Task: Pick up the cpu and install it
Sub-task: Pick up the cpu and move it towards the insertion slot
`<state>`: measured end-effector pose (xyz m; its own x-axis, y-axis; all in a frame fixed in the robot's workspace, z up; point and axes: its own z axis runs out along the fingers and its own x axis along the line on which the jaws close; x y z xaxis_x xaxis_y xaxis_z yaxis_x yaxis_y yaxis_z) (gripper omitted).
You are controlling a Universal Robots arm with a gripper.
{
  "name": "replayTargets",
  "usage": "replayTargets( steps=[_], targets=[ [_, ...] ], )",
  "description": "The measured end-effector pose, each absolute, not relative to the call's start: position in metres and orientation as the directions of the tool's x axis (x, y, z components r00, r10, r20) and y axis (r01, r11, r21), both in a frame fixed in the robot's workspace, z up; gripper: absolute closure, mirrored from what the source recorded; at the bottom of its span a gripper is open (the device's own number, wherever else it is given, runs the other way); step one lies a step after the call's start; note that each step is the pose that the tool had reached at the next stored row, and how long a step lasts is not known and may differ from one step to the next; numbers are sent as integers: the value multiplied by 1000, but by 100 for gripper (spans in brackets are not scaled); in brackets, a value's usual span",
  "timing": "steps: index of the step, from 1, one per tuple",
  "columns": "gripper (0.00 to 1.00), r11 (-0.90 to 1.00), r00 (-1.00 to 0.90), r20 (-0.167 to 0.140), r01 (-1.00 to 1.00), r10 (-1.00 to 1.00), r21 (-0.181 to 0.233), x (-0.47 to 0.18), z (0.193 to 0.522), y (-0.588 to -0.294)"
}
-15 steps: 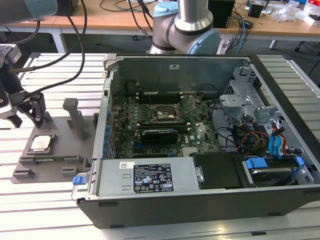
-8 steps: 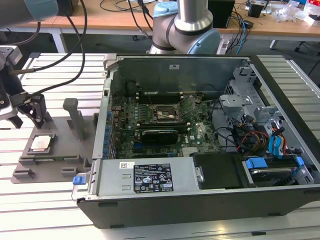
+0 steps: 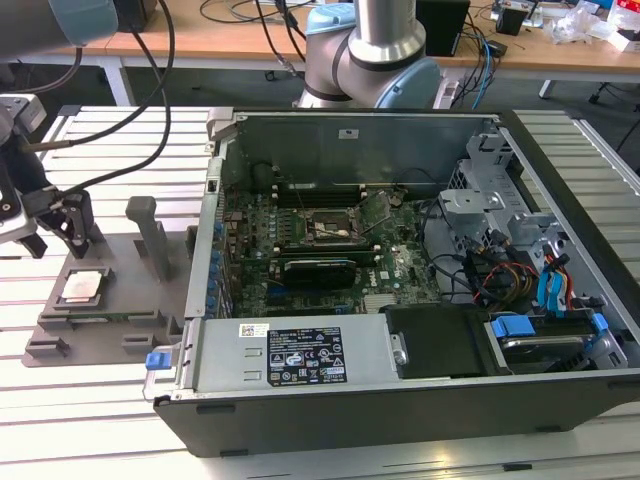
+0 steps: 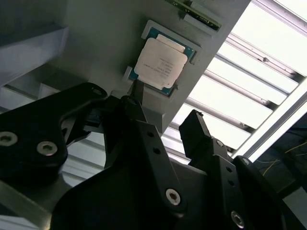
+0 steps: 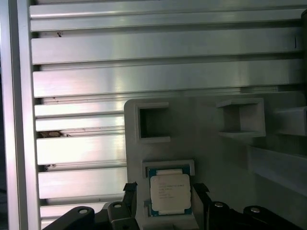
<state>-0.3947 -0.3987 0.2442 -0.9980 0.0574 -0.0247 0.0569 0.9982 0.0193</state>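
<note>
The cpu [image 3: 82,287] lies flat in a square recess of the gray tray [image 3: 120,305], with its silvery top facing up. In the exterior view the tray rests on the slatted metal tabletop [image 3: 80,400]. It is at about nine o'clock from the open computer case [image 3: 400,405], on the exterior view's left. The tool [image 3: 55,235] hangs over the tray at about eleven o'clock from the cpu in that view. It seems to be a little above the tray, not on it.

In both wrist views the tool [image 5: 165,190] is about half open and it grips nothing. Its two black fingers [image 5: 129,191] stand apart by more than the width of the cpu [image 5: 170,191]. In the first wrist view one finger is seen on each side of the cpu, and I cannot tell if they touch the tray [image 5: 216,158]. In the second wrist view the cpu [image 4: 160,60] sits in its recess just beyond the fingertips [image 4: 134,108].

Inside the case the motherboard [image 3: 400,265] lies flat. Its black socket [image 3: 328,230] is at about two o'clock from the cpu in the exterior view, well apart from it.
</note>
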Motion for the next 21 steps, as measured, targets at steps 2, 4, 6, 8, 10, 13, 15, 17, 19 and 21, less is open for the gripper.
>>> replayTargets(
  steps=[2, 4, 6, 8, 10, 13, 15, 17, 19, 21],
  targets=[
    [43, 998, -998, -25, 57, 57, 19, -395, 244, -399],
    [43, 998, -998, -25, 57, 57, 19, -395, 243, -399],
    [43, 998, -998, -25, 57, 57, 19, -395, 243, -399],
    [43, 998, -998, -25, 57, 57, 19, -395, 242, -399],
    [43, 998, -998, -25, 57, 57, 19, -395, 240, -399],
    [43, 998, -998, -25, 57, 57, 19, -394, 234, -399],
    [43, 998, -998, -25, 56, 56, 19, -393, 230, -403],
    [43, 998, -998, -25, 54, 55, 19, -391, 227, -408],
    [43, 999, -998, -24, 49, 50, 17, -385, 224, -410],
    [43, 999, -999, -24, 32, 32, 16, -379, 220, -411]
  ],
)
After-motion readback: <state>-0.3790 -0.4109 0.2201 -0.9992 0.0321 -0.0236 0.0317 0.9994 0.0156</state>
